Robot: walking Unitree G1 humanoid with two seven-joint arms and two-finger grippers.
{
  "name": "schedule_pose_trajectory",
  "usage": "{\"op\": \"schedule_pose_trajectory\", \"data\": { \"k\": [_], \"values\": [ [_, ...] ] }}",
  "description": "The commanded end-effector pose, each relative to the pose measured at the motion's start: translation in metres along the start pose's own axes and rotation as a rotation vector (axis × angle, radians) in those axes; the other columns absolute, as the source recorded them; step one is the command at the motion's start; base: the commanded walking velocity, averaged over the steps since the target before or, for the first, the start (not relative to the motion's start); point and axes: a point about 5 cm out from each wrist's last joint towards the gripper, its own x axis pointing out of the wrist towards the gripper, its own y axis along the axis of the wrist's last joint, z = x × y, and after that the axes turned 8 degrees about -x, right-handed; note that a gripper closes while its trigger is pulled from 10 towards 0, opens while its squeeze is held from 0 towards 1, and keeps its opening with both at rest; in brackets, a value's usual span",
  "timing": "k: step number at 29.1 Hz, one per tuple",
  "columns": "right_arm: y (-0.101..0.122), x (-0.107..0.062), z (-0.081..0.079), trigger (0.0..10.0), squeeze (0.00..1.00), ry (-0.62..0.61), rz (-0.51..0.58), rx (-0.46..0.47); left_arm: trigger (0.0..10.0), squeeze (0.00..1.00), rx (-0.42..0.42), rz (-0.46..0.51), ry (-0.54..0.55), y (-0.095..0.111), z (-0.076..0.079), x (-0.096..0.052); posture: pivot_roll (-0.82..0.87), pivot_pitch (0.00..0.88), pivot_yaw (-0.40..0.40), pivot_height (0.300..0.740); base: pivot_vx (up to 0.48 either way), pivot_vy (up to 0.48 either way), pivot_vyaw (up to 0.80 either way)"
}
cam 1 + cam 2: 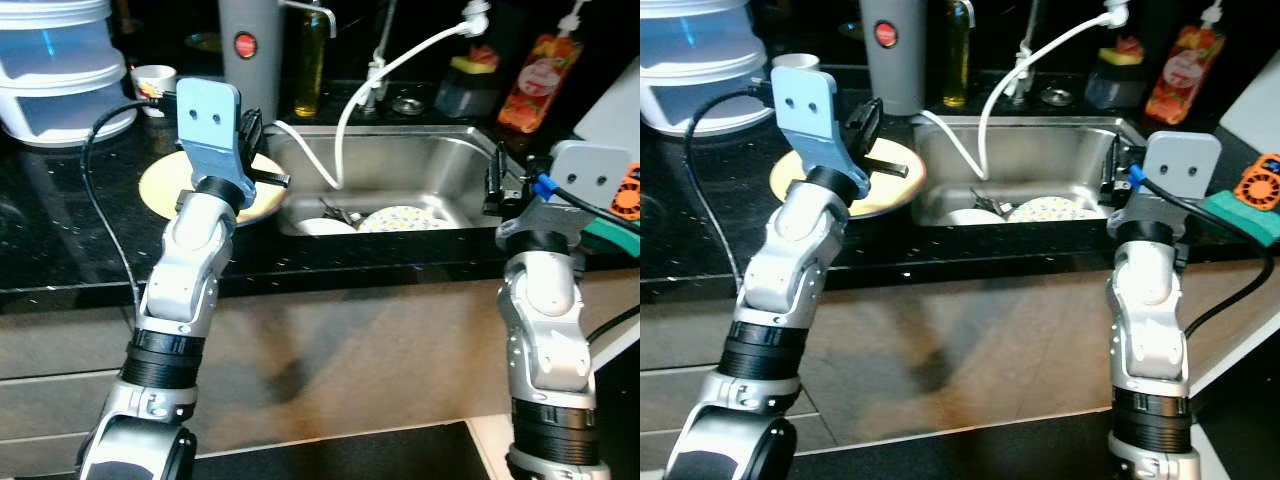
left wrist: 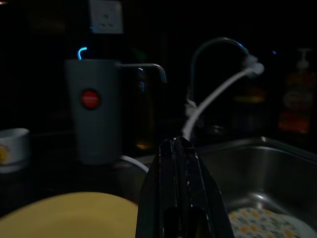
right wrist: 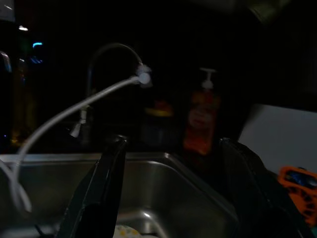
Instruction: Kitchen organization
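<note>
I am seeing the left end effector [image 1: 268,160] hovering pinched together over the yellow plate [image 1: 165,188] on the bench [image 1: 60,240]. The right end effector [image 3: 171,188] is hanging spread wide beside the sink [image 1: 400,160]

head views: bright but slightly smeared by motion, light falling from above.
counter [image 1: 60,250]: black stone near its front edge, flecked with tiny sparkles.
sink [image 1: 420,160]: steel walls catch a soft sheen, no harsh glare.
floor [image 1: 330,370]: a dim shadow lies below the counter's front edge.
wrist views: very dark and grainy; background nearly black.
white hose [image 2: 218,94]: the palest thing in the gloom.
red button [image 2: 90,98]: faintly lit.
</note>
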Motion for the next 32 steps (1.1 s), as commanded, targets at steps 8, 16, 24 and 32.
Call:
{"op": "schedule_pose_trajectory", "data": {
  "k": [8, 16, 24, 32],
  "values": [
    [0.000, 0.000, 0.004, 10.0, 0.00, -0.008, -0.006, -0.003, 10.0, 0.00, 0.009, -0.007, -0.009, -0.001, 0.003, 0.002, -0.01, 0.044, -0.073, 0.740, 0.000, -0.357, 0.00],
    [0.000, 0.000, 0.003, 10.0, 0.00, -0.004, -0.006, -0.003, 10.0, 0.00, 0.002, -0.014, 0.003, -0.002, 0.002, 0.001, -0.01, 0.045, -0.075, 0.740, 0.000, -0.082, 0.00],
    [0.000, 0.000, 0.002, 10.0, 0.00, 0.005, -0.005, 0.000, 10.0, 0.00, 0.015, -0.025, 0.017, -0.003, -0.002, -0.002, -0.01, 0.041, -0.074, 0.740, 0.000, 0.000, 0.00],
    [-0.002, -0.002, 0.000, 10.0, 0.00, 0.014, -0.007, 0.004, 10.0, 0.00, 0.042, -0.044, 0.069, -0.007, -0.014, -0.006, 0.00, 0.032, -0.067, 0.740, 0.000, 0.000, 0.00]
  ]
}}
